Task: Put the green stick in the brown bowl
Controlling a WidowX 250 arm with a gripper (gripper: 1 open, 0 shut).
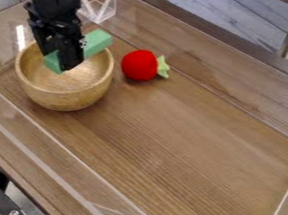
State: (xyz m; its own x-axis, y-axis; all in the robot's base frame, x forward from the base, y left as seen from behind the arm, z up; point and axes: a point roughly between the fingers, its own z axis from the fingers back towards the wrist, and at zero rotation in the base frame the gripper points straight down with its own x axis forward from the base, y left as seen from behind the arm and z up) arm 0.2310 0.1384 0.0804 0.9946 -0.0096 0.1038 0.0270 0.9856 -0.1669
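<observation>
The brown bowl (63,86) stands at the left of the wooden table. My black gripper (63,60) reaches down over its far rim, shut on the green stick (93,44). The stick lies tilted between the fingers, its upper end poking out to the right above the rim and its lower end down inside the bowl, partly hidden by the fingers.
A red strawberry toy (142,65) with a green leaf sits just right of the bowl. Clear plastic walls (44,166) border the table at the front and left. A clear plastic piece (100,8) stands behind the arm.
</observation>
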